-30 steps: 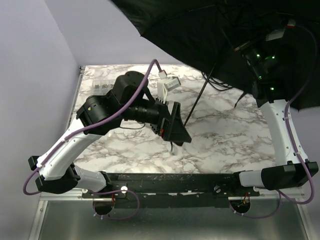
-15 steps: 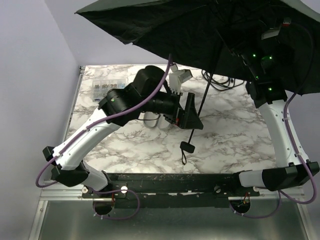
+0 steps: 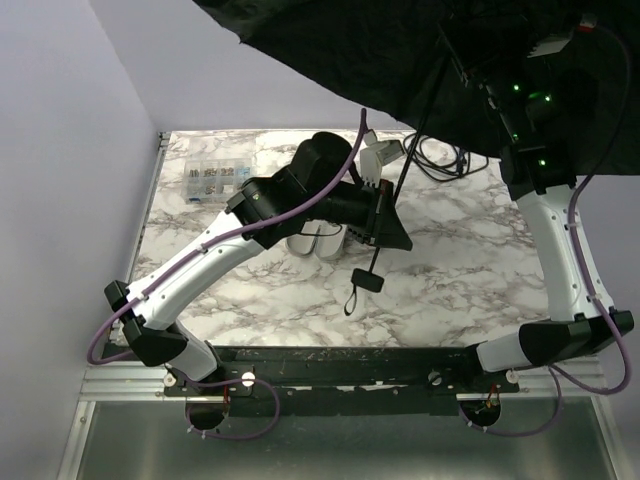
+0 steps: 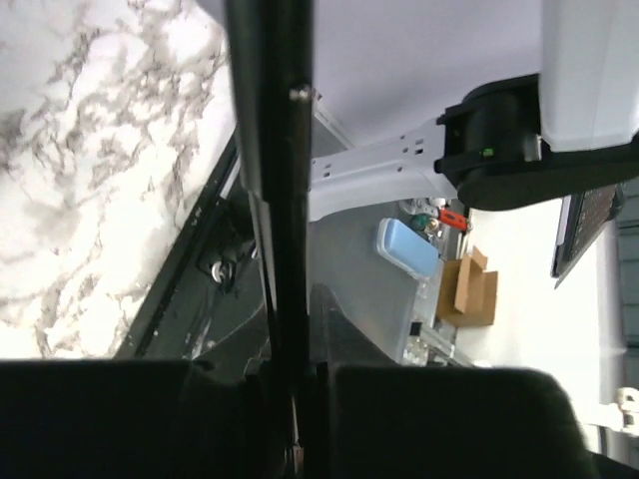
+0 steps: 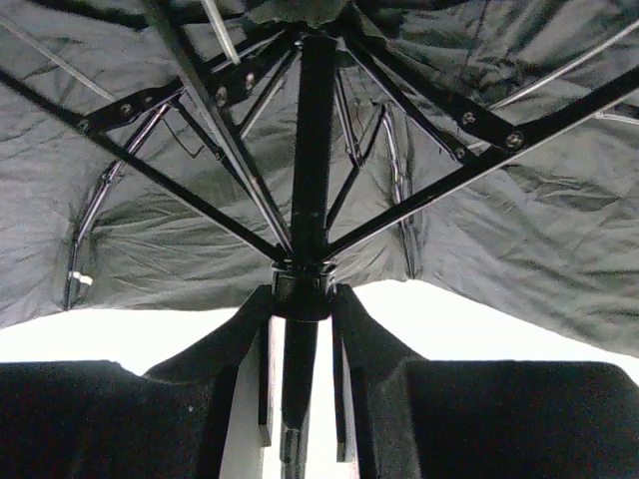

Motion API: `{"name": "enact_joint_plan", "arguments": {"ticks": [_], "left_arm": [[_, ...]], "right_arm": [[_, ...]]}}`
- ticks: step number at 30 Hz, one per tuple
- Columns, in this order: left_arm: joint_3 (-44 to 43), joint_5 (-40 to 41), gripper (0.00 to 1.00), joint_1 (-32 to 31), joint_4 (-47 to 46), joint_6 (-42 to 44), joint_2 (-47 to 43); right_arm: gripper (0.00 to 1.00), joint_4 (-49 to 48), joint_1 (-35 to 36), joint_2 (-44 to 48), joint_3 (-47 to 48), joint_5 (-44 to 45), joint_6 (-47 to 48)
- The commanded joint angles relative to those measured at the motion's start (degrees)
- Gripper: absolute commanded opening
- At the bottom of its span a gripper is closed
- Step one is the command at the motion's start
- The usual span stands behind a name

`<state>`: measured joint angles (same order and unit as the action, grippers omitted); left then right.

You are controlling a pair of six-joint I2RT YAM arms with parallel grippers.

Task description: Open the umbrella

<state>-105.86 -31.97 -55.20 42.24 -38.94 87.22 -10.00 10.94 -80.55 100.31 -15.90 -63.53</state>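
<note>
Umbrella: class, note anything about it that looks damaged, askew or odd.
Nothing looks broken. The umbrella is only partly open and held askew, its shaft slanting. The canopy fabric lies wrinkled between the ribs, and the handle strap dangles loose.

**Marble table, lavender walls**

Under your left hand [image 3: 387, 212] you have a white table [image 3: 470, 280] veined in grey. Plain lavender walls [image 3: 70, 150] stand beyond the hand and to its left, meeting in a corner. On your side of the hand, a black rail [image 3: 340, 360] edges the table, with grey metal flooring [image 3: 330, 450] below.
</note>
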Motion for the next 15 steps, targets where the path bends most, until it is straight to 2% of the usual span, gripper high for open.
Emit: {"name": "enact_joint_plan", "arguments": {"ticks": [1,2,3,4,5,6,8,11,15], "left_arm": [[-0.8,-2.03,0.0,0.09,-3.35,-4.68,-0.26],[-2.04,-1.43,0.0,0.16,-3.18,-5.31,-0.19],[-3.11,-0.6,0.0,0.34,-2.84,-6.14,-0.07],[-4.27,-0.12,0.0,0.57,-2.78,-7.04,0.05],[-5.19,0.28,0.0,0.98,-2.9,-7.84,0.15],[-5.89,0.41,0.0,1.27,-3.22,-8.75,0.3],[-7.12,0.24,0.0,1.73,-4.08,-9.48,0.57],[-9.0,-0.1,0.0,1.81,-3.87,-9.47,1.78],[-9.84,0.0,0.0,1.85,-3.13,-8.71,2.6]], "right_arm": [[0.01,-3.5,0.24,-3.93,6.6,1.08,-6.65],[0.06,-3.14,0.33,-4.41,7.13,-0.28,-7.33],[0.19,-2.98,0.31,-4.39,6.86,-1.28,-7.71],[0.39,-2.79,0.32,-3.84,5.94,-2.33,-8.41],[0.5,-3.08,0.31,-3.16,4.01,-3.03,-9.23],[0.57,-3.57,0.31,-2.15,2.11,-3.63,-10.22],[0.58,-4.56,0.31,-0.22,-2.12,-3.84,-11.78],[0.55,-8.52,0.31,1.69,-8.05,-3.76,-15.3],[0.48,-9.93,0.31,0.8,-8.99,-6.54,-17.67]]}}
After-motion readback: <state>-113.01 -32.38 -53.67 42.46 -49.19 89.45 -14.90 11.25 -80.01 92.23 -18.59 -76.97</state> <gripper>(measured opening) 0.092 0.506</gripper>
